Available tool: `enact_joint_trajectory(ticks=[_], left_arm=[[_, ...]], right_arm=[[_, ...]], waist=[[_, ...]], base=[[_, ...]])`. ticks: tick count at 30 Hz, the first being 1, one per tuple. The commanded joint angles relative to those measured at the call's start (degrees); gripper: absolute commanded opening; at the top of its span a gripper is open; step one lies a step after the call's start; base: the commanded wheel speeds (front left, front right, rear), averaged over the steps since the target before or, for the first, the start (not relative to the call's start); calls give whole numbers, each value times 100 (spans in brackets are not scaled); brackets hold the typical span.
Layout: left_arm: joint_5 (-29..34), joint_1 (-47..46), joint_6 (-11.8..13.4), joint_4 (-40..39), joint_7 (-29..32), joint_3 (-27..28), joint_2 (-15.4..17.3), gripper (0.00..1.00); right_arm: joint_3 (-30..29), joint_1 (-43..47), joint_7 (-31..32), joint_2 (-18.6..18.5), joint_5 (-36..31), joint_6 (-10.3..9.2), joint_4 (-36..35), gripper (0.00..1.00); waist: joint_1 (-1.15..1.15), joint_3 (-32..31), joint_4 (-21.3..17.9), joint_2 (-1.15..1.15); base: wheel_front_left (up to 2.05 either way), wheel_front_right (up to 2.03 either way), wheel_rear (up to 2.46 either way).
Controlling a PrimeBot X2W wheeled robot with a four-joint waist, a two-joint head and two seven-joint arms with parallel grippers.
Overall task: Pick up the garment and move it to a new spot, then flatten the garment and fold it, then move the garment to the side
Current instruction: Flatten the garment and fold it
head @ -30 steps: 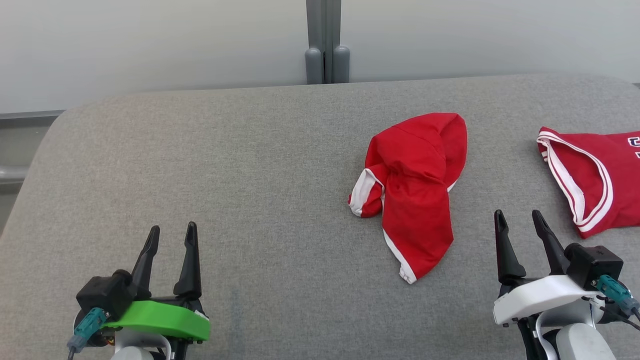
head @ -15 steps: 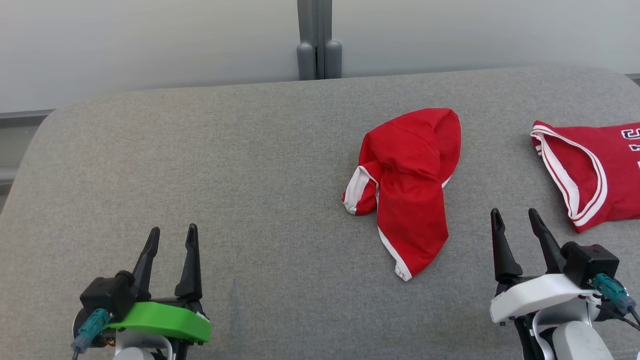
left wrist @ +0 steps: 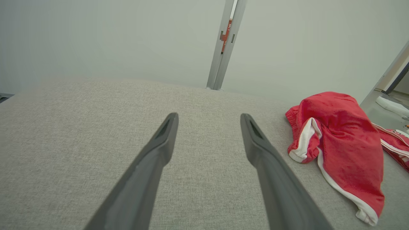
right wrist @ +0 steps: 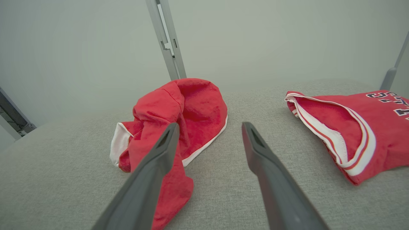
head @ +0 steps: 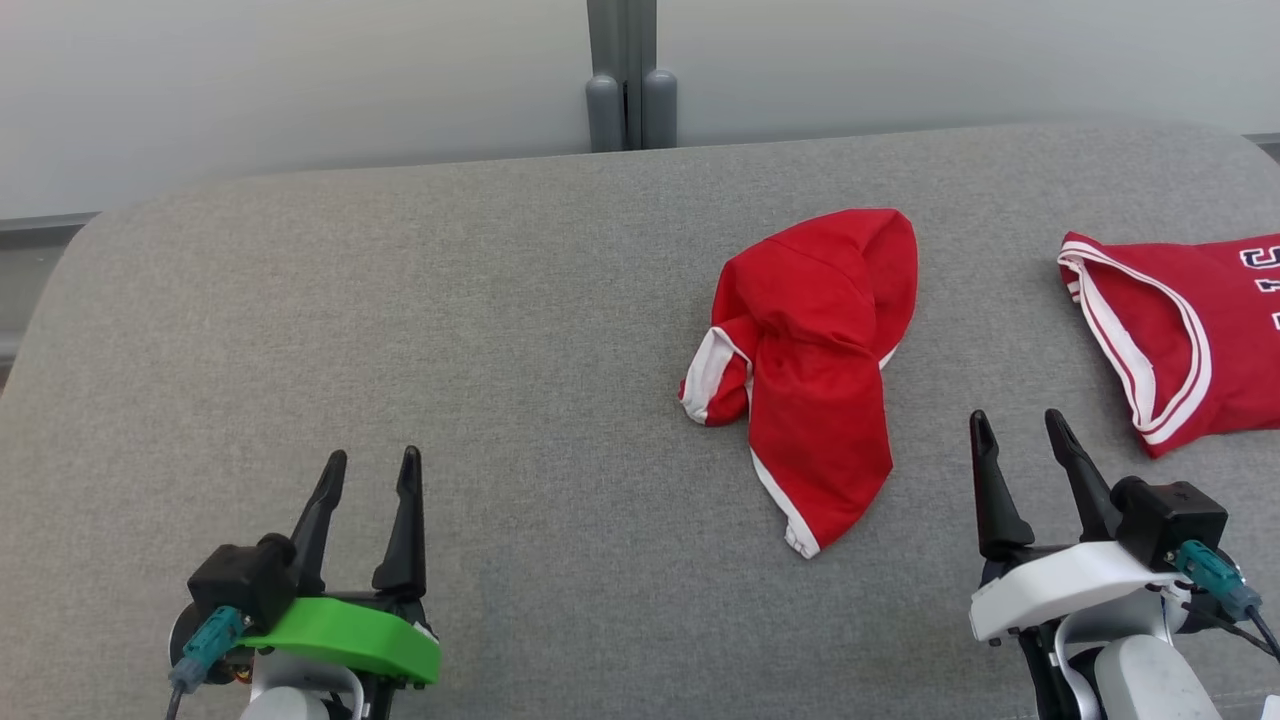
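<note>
Camera has drifted; left gripper has edged toward the garment. Grey table bears the garment, crumpled and untouched; a jersey lies right of it, likely set aside. Right gripper waits near the garment's lower right; both stand fingers apart, empty, which we read as ready for the pickup

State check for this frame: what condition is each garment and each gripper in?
red garment: crumpled in a heap on the grey surface, not held.
red jersey: lying fairly flat at the right, untouched.
left gripper: jaws open, empty.
right gripper: jaws open, empty, touching neither garment.
</note>
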Motion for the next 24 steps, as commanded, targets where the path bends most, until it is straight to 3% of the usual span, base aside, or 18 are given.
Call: enact_joint_trajectory(ticks=[1, 7, 13, 18, 24], left_arm=[[-37, -119, -21, 29, -14, -87, 67, 100], [-325, -587, -19, 616, -3, -904, 205, 100], [-712, -1282, -19, 1383, 55, -1648, 250, 100], [-1136, -1705, -19, 1981, 115, -2042, 275, 100], [-1553, -2086, -19, 2541, 181, -2235, 278, 100]], right_arm=[[53, -67, -9, -9, 25, 0, 16, 100], [262, -246, 7, -7, 43, 0, -36, 100], [565, -470, -36, -7, 131, 0, -55, 100], [747, -567, -141, -6, 257, 0, -59, 100], [746, -567, -230, -3, 339, 0, -9, 100]], waist=[[0, 12, -67, 0], [0, 257, -489, 0], [0, 573, -1181, 0], [0, 782, -1733, 0], [0, 912, -2121, 0]], base=[[0, 0, 0], [0, 0, 0], [0, 0, 0], [0, 0, 0], [0, 0, 0]])
